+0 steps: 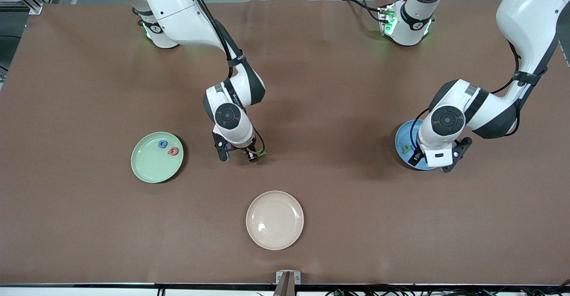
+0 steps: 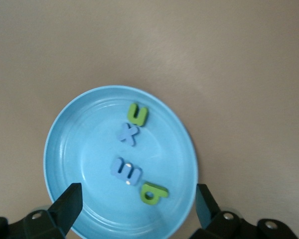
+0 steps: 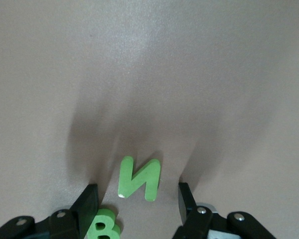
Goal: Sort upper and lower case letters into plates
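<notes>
My left gripper [image 1: 438, 160] hangs open over the sky blue plate [image 1: 402, 138] at the left arm's end of the table. In the left wrist view the plate [image 2: 79, 149] holds a green u [image 2: 137, 114], a blue x [image 2: 128, 133], a blue m [image 2: 125, 171] and a green b [image 2: 153, 193], all loose beneath the empty gripper [image 2: 135, 211]. My right gripper [image 1: 238, 153] stands low at mid-table, open. A green N [image 3: 139, 178] lies just ahead of its fingertips and a green B [image 3: 103, 228] sits against one finger [image 3: 87, 206]. The mint plate [image 1: 149, 169] holds a blue letter [image 1: 163, 144] and a red letter [image 1: 173, 151].
A cream-beige plate [image 1: 274, 220] with nothing in it lies nearer the front camera than the right gripper. Brown table cover [image 1: 338, 109] stretches between the two arms.
</notes>
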You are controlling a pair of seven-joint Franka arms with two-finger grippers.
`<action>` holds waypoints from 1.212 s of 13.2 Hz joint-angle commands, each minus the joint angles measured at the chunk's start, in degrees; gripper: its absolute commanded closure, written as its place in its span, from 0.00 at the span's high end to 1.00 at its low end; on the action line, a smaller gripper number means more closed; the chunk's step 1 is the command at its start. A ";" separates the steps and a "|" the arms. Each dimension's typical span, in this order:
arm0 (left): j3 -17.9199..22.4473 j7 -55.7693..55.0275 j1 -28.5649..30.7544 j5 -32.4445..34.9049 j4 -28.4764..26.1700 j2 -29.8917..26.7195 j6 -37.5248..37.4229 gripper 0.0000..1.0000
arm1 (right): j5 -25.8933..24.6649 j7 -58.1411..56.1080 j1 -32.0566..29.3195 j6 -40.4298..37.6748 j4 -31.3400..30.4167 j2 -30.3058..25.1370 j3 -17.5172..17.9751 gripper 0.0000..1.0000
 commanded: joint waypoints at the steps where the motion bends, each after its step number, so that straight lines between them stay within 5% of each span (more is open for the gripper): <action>1: -0.43 0.23 -1.89 -1.06 2.64 -0.18 -1.62 1.00 | -3.05 0.47 0.44 -3.01 -0.31 0.18 -0.57 0.72; 8: -0.61 6.18 -2.95 -0.79 5.19 -1.15 -1.62 1.00 | -3.94 0.47 0.35 -3.19 -0.48 0.18 -0.75 0.66; 10: -0.78 11.80 -2.87 -0.71 7.64 -1.15 -2.76 1.00 | -3.94 0.47 0.09 -3.19 -0.48 0.18 -0.66 0.47; 12: -1.22 17.52 -2.95 -0.79 10.54 -1.15 -4.69 1.00 | -3.94 0.47 0.00 -3.28 -0.48 0.18 -0.66 0.10; 13: -1.40 20.07 -2.95 -0.79 12.03 -1.15 -5.57 1.00 | -3.94 0.21 -0.26 -3.28 -0.48 0.10 -0.75 0.01; 16: -2.63 24.83 -2.78 -0.88 16.43 -1.24 -8.81 1.00 | -4.03 -4.25 -1.32 -9.23 -0.13 -2.79 -2.58 0.00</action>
